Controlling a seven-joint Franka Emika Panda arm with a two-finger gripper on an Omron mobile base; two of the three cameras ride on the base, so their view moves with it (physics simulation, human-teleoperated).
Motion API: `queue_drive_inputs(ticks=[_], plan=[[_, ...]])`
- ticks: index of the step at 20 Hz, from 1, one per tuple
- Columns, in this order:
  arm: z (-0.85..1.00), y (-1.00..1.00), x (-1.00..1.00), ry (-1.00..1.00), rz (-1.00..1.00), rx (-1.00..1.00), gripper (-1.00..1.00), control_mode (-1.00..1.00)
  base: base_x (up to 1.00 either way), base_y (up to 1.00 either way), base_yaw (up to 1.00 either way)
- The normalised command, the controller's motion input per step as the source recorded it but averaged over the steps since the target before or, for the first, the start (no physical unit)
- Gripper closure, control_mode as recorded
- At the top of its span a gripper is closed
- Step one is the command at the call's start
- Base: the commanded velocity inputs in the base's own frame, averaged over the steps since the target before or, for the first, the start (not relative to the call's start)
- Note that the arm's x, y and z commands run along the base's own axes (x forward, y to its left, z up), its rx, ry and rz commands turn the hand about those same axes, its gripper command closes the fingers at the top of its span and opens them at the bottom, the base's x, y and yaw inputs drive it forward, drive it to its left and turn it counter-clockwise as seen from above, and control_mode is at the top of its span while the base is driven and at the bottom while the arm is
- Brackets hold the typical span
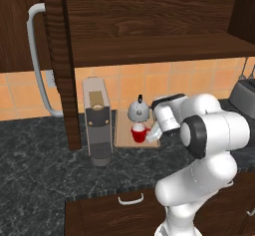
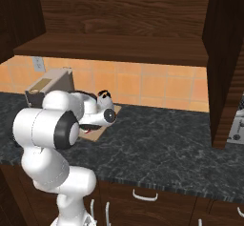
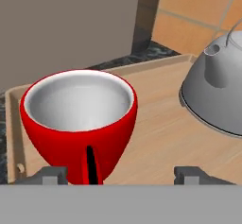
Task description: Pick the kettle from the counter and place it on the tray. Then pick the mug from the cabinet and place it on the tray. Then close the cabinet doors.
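On tray (image 3: 156,124), mug (image 3: 79,119) between fingers (image 3: 52,175).

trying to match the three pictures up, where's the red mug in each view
Left base view: the mug stands on the tray, in front of the kettle, right of the coffee machine.
Right base view: I cannot pick it out; the arm covers most of the tray.
Hand view: lower left, the mug on the tray.
Shared landmark: the tray.
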Motion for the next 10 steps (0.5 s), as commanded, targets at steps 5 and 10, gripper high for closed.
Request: queue_drive_inputs(ticks=[5,10], plan=[[0.11,-0.27,-0.16,-0.03,0.06,0.00,-1.00,-1.00,0.00,0.00,0.00],[0.56,-0.11,-0.26,0.00,-0.02,0.00,-1.00,-1.00,0.00,0.00,0.00]])
